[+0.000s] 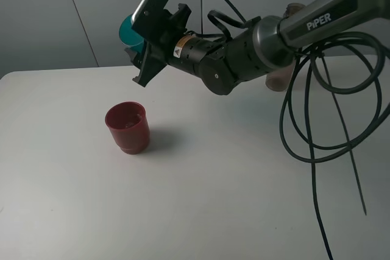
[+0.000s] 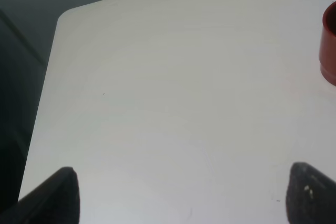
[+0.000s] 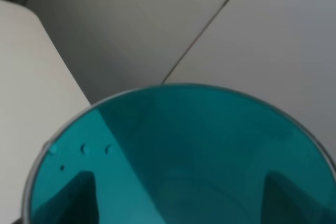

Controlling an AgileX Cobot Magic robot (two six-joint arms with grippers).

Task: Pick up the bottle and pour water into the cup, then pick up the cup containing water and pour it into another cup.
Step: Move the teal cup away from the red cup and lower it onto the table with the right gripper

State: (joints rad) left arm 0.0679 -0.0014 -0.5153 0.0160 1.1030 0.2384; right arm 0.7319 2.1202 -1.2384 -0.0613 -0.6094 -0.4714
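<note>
While the right gripper [image 1: 141, 44] grips the teal cup [image 1: 130, 31] tipped in the air, upper left | red cup [image 1: 128, 127] on the tabletop [image 1: 231, 181] below, left of centre | bottle [image 1: 281, 77] behind arm, upper right | left gripper [image 2: 178, 195] open, empty | stage: likely second pour, nearly done

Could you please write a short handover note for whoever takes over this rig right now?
Right gripper: shut on the teal cup, held in the air, tipped on its side, above and behind the red cup.
Left gripper: open, empty, hovering over bare table.
Red cup: upright on the table; something seems to lie in its bottom, though whether that is water is unclear.
Bottle: standing at the back, mostly hidden behind the right arm.
Done: the teal cup is picked up and tilted.
Left: confirm the pour into the red cup, then set the teal cup down.
</note>
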